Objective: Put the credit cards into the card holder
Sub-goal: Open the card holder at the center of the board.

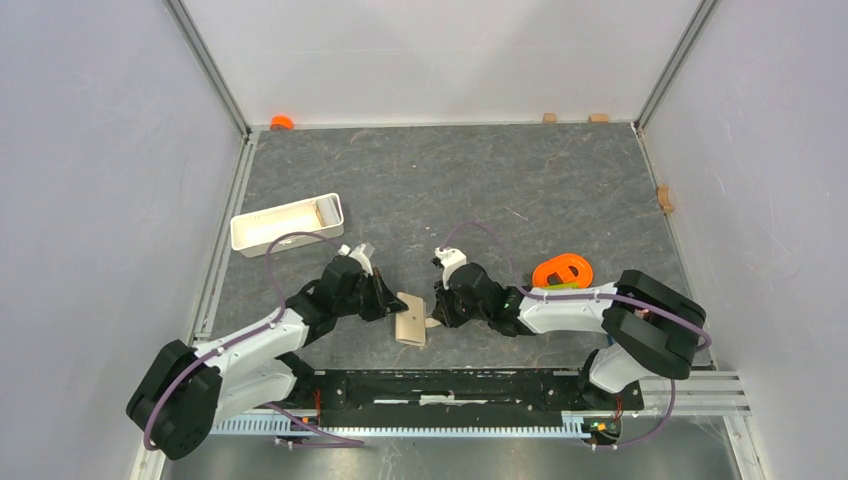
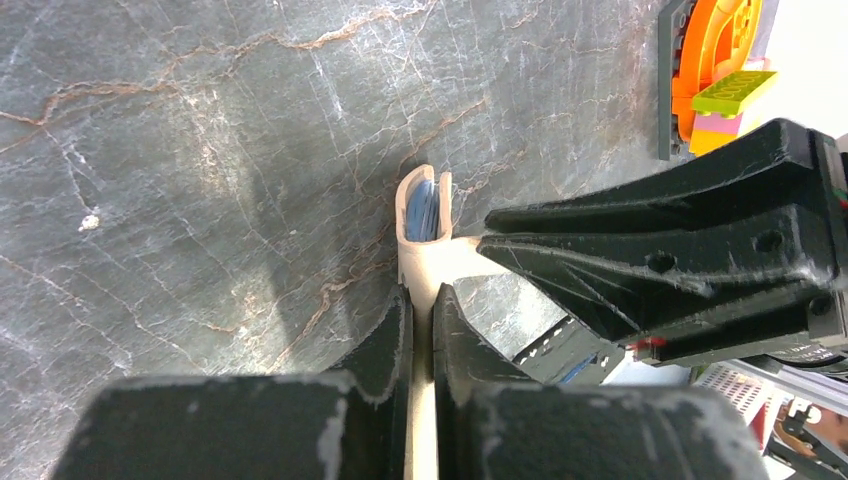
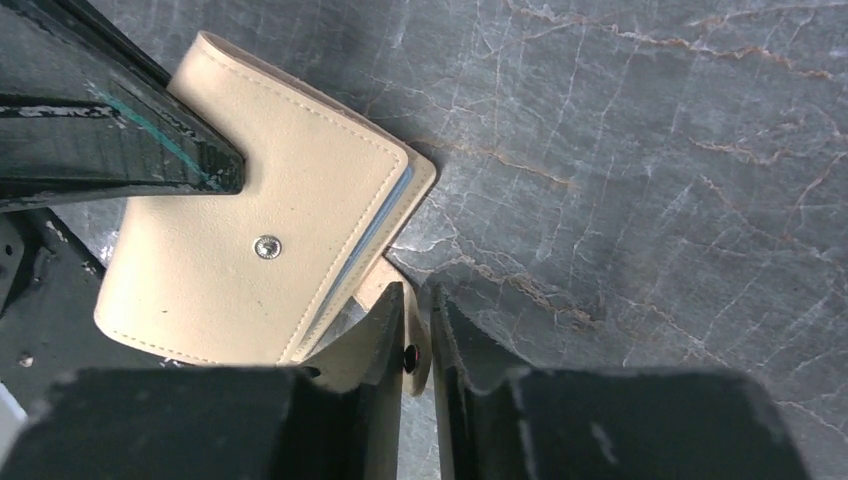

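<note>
The left fingers [image 2: 388,345] are narrowed onto the thin edge of the card holder [image 2: 424,255], clamping it, with blue-grey pockets [image 2: 424,208] showing at its open end. The right fingers [image 3: 378,338] are almost together, pinching the holder's snap tab [image 3: 408,335] beside the closed beige cover. The card holder sits between the two arms at the near middle of the surface [image 1: 500,180]. A white tray [image 1: 287,222] lies far left, and an orange toy piece [image 1: 562,270] is to the right.
</note>
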`<control>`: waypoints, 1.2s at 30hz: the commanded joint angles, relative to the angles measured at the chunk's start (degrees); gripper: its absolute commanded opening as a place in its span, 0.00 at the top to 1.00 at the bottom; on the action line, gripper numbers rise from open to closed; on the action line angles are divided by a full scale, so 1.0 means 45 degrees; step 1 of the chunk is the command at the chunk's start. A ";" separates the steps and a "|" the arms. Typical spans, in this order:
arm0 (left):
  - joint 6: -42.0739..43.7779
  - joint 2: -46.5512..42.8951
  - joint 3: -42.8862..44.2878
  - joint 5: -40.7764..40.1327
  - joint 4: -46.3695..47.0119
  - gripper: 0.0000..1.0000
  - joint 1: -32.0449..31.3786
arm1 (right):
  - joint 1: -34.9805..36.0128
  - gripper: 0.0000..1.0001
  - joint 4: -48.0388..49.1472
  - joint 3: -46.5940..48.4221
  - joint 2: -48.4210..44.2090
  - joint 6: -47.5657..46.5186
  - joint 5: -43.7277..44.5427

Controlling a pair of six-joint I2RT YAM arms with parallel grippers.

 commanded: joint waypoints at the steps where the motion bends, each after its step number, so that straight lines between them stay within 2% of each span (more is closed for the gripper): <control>1: 0.0568 0.0144 0.0093 -0.0655 -0.0147 0.85 -0.0059 | 0.0068 0.94 0.0243 0.0267 0.0167 -0.0050 0.0184; 2: 0.0859 0.0103 0.0253 -0.0966 -0.0725 0.78 -0.0054 | 0.0077 1.00 0.0211 0.0277 0.0062 -0.0026 0.0147; 8: 0.2312 -0.0749 0.1211 -0.2621 -0.3203 0.36 -0.0067 | 0.0070 1.00 -0.0134 -0.0041 -0.1530 -0.0039 0.0478; 11: 0.2284 -0.1032 0.1264 -0.2420 -0.3464 0.24 -0.0092 | 0.0068 1.00 -0.0295 -0.0123 -0.2169 0.0001 0.0407; 19: 0.1722 -0.1029 0.1511 -0.1533 -0.2809 0.08 -0.1176 | 0.0088 1.00 -0.0233 -0.0338 -0.3121 0.0211 0.0048; 27: 0.1923 -0.0032 0.2060 -0.1734 -0.2360 0.06 -0.2126 | 0.0138 1.00 -0.0440 -0.0328 -0.3678 0.0200 0.0157; 36: 0.2438 0.1169 0.2931 -0.3108 -0.2939 0.05 -0.3179 | 0.0208 1.00 -0.0538 -0.0381 -0.3828 0.0190 0.0293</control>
